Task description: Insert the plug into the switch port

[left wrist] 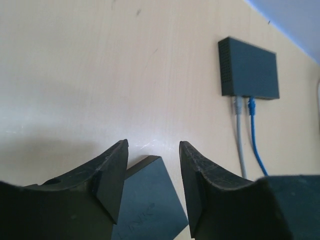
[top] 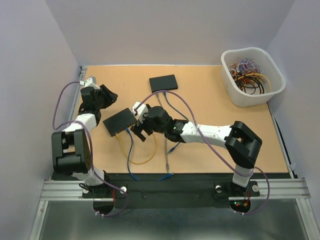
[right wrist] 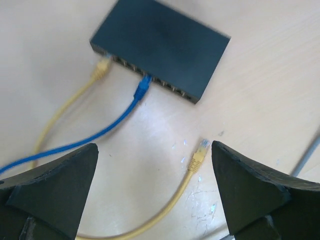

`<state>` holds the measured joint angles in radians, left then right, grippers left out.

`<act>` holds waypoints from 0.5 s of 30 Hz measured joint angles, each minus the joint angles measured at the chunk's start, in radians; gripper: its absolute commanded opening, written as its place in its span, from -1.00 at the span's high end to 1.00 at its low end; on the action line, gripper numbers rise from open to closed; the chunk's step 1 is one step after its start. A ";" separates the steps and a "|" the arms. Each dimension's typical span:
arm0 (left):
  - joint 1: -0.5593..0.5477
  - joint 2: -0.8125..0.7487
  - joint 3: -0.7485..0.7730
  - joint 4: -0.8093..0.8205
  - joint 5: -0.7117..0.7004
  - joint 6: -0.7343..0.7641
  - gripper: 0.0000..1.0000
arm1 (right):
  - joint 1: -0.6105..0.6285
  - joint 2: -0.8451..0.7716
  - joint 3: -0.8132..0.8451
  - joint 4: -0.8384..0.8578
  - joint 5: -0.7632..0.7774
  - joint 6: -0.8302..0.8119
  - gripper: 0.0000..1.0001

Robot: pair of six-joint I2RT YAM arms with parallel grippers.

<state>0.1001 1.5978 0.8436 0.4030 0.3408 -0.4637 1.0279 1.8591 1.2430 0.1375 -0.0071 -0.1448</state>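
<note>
Two switches [top: 120, 122] [top: 163, 82], one loose yellow plug [right wrist: 200, 154]
Right tool [right wrist: 154, 147] gapes wide, empty, over the plug; left tool [left wrist: 153, 145], half open, holds nothing above the nearer one.

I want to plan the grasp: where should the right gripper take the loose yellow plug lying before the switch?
Take the loose yellow plug by its yellow boot, just behind the clear tip, coming from above and closing across its sides. It lies flat, tip towards the switch, cable trailing back.
</note>
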 measured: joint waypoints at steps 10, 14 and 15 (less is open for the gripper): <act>-0.036 -0.456 -0.033 -0.134 -0.172 -0.076 -0.26 | 0.000 -0.306 0.006 0.000 0.023 0.371 -1.00; -0.051 -0.616 -0.027 -0.232 -0.151 -0.074 -0.26 | 0.000 -0.426 0.031 0.058 -0.076 0.582 -1.00; -0.053 -0.652 -0.013 -0.280 -0.142 -0.064 -0.27 | 0.000 -0.451 0.042 0.092 -0.119 0.661 -1.00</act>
<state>0.0475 0.9459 0.8303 0.1234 0.1993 -0.5278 1.0279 1.4078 1.2850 0.2298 -0.1257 0.5163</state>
